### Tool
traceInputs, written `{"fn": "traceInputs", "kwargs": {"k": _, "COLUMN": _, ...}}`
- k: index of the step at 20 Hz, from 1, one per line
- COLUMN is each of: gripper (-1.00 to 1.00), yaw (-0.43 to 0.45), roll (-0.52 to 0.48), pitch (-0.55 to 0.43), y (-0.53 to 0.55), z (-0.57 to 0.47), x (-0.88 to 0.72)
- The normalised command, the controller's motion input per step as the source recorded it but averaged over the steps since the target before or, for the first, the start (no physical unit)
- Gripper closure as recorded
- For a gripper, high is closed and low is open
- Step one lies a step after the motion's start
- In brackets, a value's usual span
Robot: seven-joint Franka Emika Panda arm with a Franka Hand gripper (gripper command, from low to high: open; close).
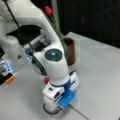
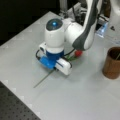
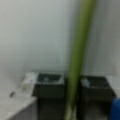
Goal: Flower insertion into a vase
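The arm is bent right down over the grey table (image 2: 82, 100), its gripper (image 2: 55, 68) pressed low against the surface near the middle of the tabletop. In the wrist view the two dark fingers (image 3: 50, 87) stand on either side of a green flower stem (image 3: 77, 57), each one close against it, so the gripper is closed on the stem of the flower lying on the table. In a front view the thin stem (image 2: 43, 79) runs out from under the gripper toward the view's bottom left, flat on the table, and the red bloom (image 2: 78, 53) shows on the opposite side, just beside the white wrist. In a front view a bit of that red bloom (image 1: 46, 80) peeks out at the left of the wrist, and the stem's end (image 1: 77, 111) trails toward the bottom right.

The vase (image 2: 112, 63), a dark brown cylinder, stands upright well apart from the gripper, at the right edge of that view. In a front view the vase (image 1: 71, 50) sits behind the arm, and a flower with a red head (image 1: 49, 11) on a green stem already stands in it, leaning to the left.
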Motion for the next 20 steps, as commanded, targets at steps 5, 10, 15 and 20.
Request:
{"fn": "traceInputs", "kwargs": {"k": 5, "gripper": 1.00, "yaw": 0.037, "roll": -0.132, "pitch": 0.047, "y": 0.14, "z": 0.10, "x": 0.09}}
{"fn": "traceInputs", "kwargs": {"k": 10, "gripper": 1.00, "yaw": 0.014, "roll": -0.109, "pitch": 0.089, "y": 0.13, "z": 0.23, "x": -0.02}}
{"fn": "traceInputs", "kwargs": {"k": 15, "gripper": 1.00, "yaw": -0.018, "roll": -0.095, "pitch": 0.097, "y": 0.18, "z": 0.39, "x": -0.15}}
{"fn": "traceInputs", "kwargs": {"k": 20, "gripper": 1.00, "yaw": -0.087, "roll": -0.093, "pitch": 0.035, "y": 0.19, "z": 0.23, "x": -0.16}}
